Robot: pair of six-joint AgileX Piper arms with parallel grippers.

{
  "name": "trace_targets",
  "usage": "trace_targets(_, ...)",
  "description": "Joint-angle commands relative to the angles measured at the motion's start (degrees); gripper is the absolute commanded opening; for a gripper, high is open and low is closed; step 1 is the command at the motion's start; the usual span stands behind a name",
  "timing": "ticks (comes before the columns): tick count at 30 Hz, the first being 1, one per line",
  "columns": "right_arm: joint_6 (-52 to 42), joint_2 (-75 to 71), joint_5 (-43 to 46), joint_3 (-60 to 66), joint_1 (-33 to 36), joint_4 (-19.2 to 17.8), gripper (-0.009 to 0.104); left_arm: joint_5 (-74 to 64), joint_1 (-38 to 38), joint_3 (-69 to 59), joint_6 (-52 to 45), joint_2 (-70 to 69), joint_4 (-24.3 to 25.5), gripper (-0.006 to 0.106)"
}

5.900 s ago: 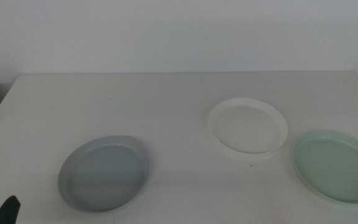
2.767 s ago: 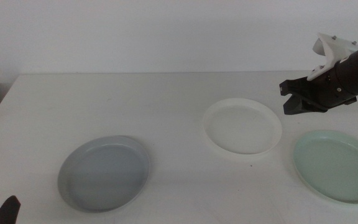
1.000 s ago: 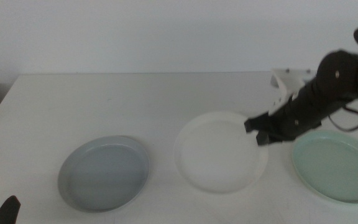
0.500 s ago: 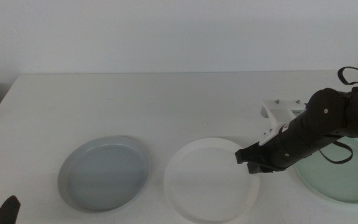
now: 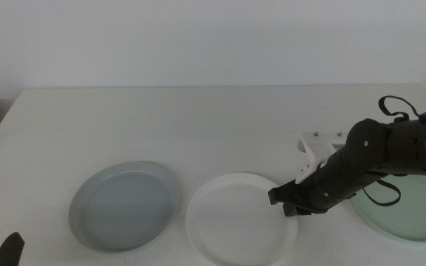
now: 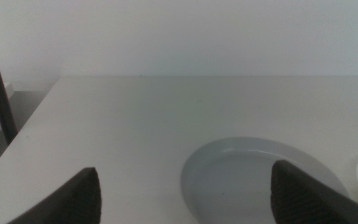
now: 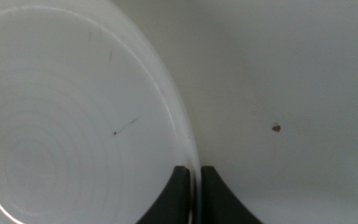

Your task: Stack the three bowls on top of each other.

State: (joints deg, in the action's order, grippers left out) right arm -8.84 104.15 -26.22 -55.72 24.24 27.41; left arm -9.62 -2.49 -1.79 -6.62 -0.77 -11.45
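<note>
Pinching the white bowl (image 5: 239, 218) rim, your right gripper (image 5: 287, 205) is clamped shut; open it to leave the bowl beside the grey bowl (image 5: 124, 205).

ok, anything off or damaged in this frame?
Nothing broken or spilled. The white bowl has thin dark scuff marks inside, and a small brown speck lies on the table beside it. The right tool pinches its rim.

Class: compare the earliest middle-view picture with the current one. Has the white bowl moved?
Yes. The white bowl has slid leftward and toward the camera, now close beside the unmoved grey bowl, with the right end effector shut on its rim.
</note>
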Motion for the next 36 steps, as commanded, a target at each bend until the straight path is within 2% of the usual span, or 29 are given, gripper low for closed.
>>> trace_targets(1, -0.96, -2.51, 1.27, -1.18, 0.13, 0.19, 0.011, 4.48, -0.04, 0.29, 0.3, -0.79, -0.18, 0.105)
trace_targets(8, -0.82, -5.28, -0.29, -1.18, -0.45, 0.18, 0.049, 4.48, -0.04, 0.29, 0.3, -0.79, -0.18, 0.105)
trace_targets(12, -0.7, -11.83, -5.68, -2.3, -4.08, 0.33, 0.062, 4.48, -0.04, 0.29, 0.3, -0.79, -0.18, 0.105)
trace_targets(18, -0.7, -20.81, -18.72, -5.89, -17.12, -0.37, 0.063, 4.48, -0.04, 0.29, 0.3, -0.79, -0.18, 0.105)
trace_targets(25, -0.32, -22.16, -27.13, -6.13, -35.74, -6.26, 0.061, 4.48, -0.04, 0.29, 0.3, -0.79, -0.18, 0.105)
trace_targets(31, 0.62, -17.45, -26.64, -6.13, -46.0, -9.55, 0.057, 4.48, -0.04, 0.29, 0.3, -0.79, -0.18, 0.105)
trace_targets(36, 0.62, -10.83, -23.52, -6.13, -49.37, -10.62, 0.054, 4.48, -0.04, 0.29, 0.3, -0.79, -0.18, 0.105)
